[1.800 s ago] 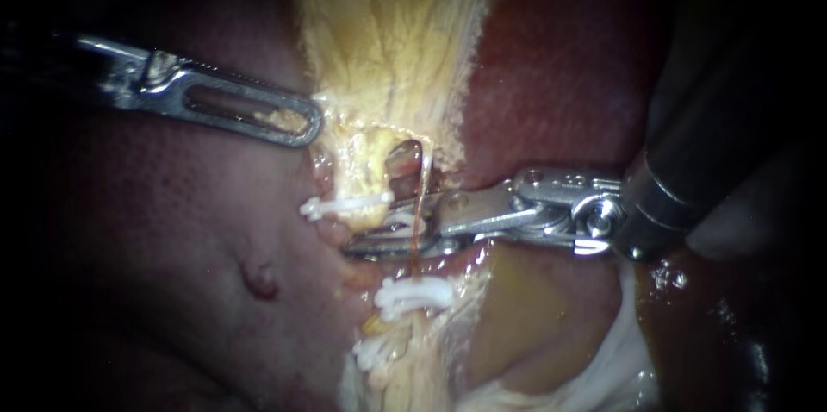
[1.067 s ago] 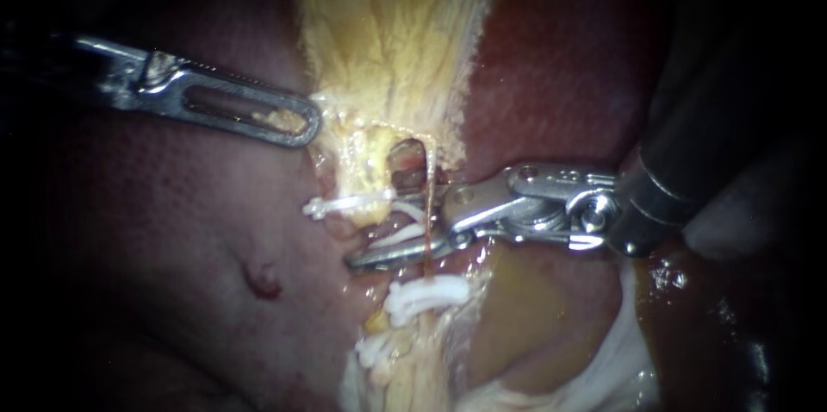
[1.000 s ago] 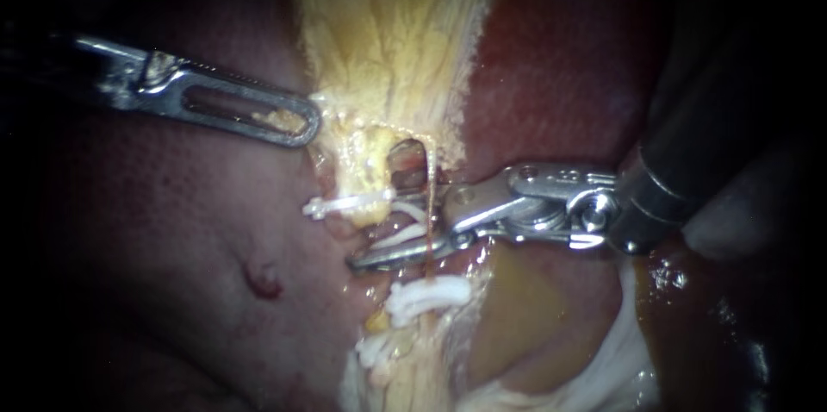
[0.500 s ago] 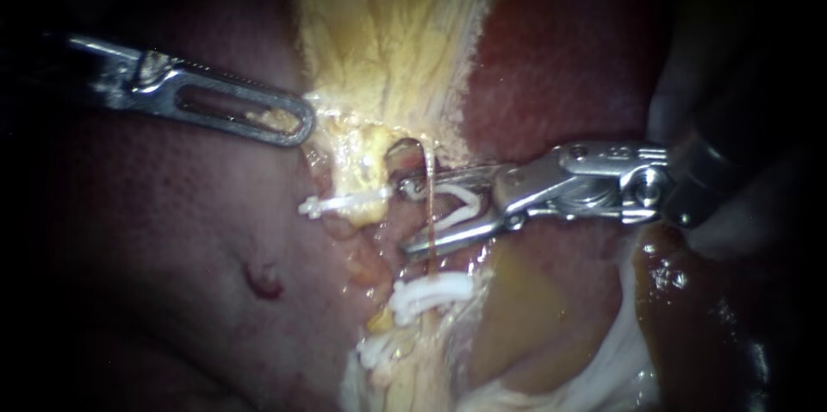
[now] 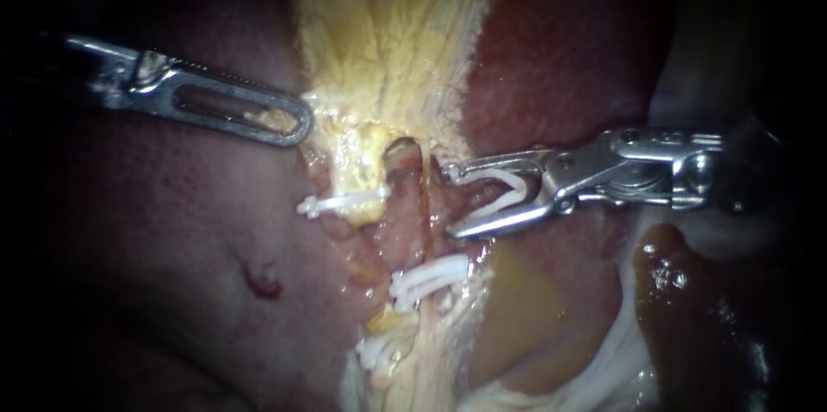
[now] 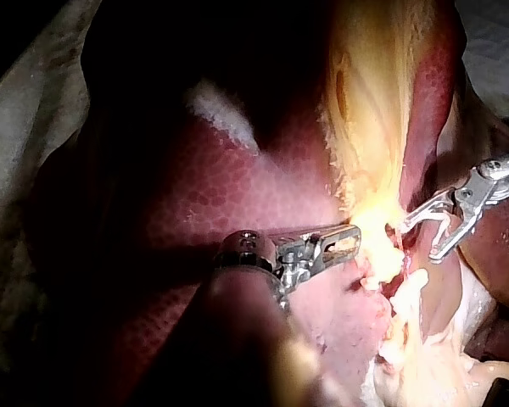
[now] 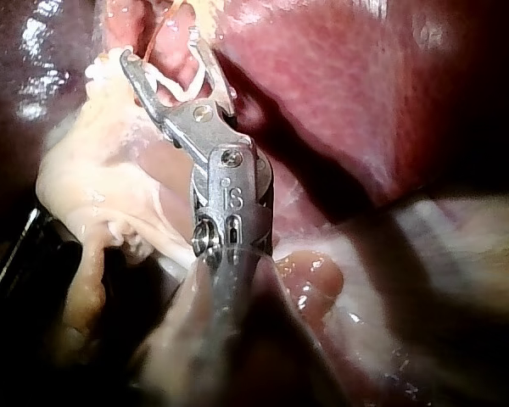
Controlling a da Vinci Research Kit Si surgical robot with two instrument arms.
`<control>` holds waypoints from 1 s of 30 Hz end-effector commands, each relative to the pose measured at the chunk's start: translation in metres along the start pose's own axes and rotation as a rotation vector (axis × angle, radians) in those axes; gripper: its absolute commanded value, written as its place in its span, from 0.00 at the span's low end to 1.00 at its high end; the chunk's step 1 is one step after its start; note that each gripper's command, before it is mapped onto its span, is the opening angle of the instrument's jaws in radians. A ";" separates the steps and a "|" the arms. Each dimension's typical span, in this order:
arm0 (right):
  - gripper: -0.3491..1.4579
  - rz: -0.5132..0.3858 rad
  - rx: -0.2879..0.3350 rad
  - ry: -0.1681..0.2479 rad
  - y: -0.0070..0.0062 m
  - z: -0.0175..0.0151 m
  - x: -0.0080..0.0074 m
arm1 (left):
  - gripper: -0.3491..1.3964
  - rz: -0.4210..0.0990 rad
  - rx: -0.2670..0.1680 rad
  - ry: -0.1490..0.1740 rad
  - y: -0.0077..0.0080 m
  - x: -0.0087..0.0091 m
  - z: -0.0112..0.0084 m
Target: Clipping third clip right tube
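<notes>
1. Currently the slim metal right instrument (image 5: 450, 202) sits just right of the thin orange-brown right tube (image 5: 425, 205), not touching it.
2. Its jaws are spread wide, grasping an open white V-shaped clip (image 5: 504, 192) between them.
3. Right tube runs upright and bare beside the jaw tips; paired shut white clips (image 5: 428, 278) cross it lower down.
4. Slotted metal left instrument (image 5: 303, 126): jaws clenched on the edge of the pale yellow stringy tissue (image 5: 388, 33).
5. A single white clip (image 5: 343, 202) crosses the yellow stump left of the tube.
6. Dark red liver (image 5: 551, 59) lies all round.
</notes>
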 end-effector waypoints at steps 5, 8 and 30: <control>0.46 0.049 -0.003 0.003 0.0002 0.0008 0.0003 | 0.00 0.000 0.000 0.000 0.0000 0.0000 0.0000; 0.47 0.060 -0.006 0.005 0.0004 0.0016 0.0004 | 0.00 0.000 0.000 0.000 0.0000 0.0000 0.0001; 0.47 0.125 0.058 0.083 0.0010 0.0049 -0.0003 | 0.00 0.000 0.000 0.000 0.0001 0.0000 0.0001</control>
